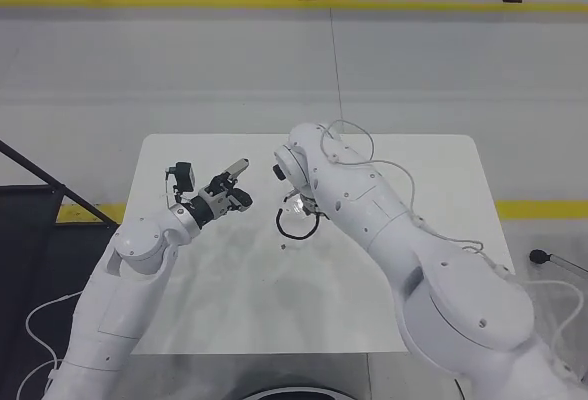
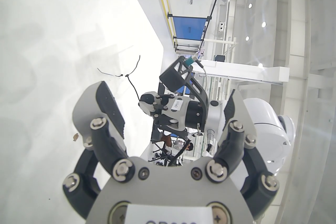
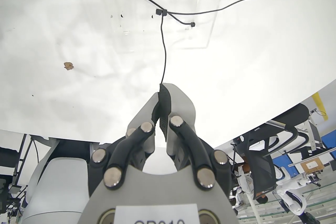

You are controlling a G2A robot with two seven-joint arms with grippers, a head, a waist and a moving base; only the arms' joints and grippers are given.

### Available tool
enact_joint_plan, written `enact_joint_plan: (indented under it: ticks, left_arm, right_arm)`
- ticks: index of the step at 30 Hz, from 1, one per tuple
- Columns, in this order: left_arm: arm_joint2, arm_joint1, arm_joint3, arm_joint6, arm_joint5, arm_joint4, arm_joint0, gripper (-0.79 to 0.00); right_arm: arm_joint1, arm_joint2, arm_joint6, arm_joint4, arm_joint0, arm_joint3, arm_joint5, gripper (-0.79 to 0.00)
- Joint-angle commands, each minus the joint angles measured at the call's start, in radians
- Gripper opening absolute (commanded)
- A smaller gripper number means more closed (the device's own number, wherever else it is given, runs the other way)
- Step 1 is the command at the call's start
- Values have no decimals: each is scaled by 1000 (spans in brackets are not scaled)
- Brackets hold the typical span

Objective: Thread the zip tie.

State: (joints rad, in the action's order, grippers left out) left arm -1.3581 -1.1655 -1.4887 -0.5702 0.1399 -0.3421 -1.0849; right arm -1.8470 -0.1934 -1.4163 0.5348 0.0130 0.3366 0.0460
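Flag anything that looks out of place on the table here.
A small brown scrap lies on the white table, with a few dark specks near the zip ties; they look like stray debris. Otherwise nothing stands out.

Thin black zip tie (image 3: 164, 51), pinched by one strap end between the closed pads of the right tool (image 3: 161, 89), running in a gentle curve to a small square head. Crossed at that head by further black strands splayed against the white tabletop (image 3: 249, 57), one ending just beside in a second small head
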Motion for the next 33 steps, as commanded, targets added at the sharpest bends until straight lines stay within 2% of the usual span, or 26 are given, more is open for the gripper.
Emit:
enact_joint_plan:
  ticks: [1,2,4,11,23,33]
  left_arm:
    - [0,0,0,0,0,0,0,0]
    - [0,0,0,0,0,0,0,0]
    - [0,0,0,0,0,0,0,0]
    - [0,0,0,0,0,0,0,0]
    - [0,0,0,0,0,0,0,0]
    - [0,0,0,0,0,0,0,0]
  right_arm:
    - [-8,-6,11,-3,1,-19,-9,-582]
    - [-11,-9,18,-4,0,-27,-12,-489]
    - [-17,-14,28,-5,0,-40,-22,-502]
    - [-33,-31,55,-5,-8,-83,-39,-434]
    - [-46,-59,87,1,-25,-119,-52,-471]
    - [-29,-90,126,-2,-90,-202,-103,-443]
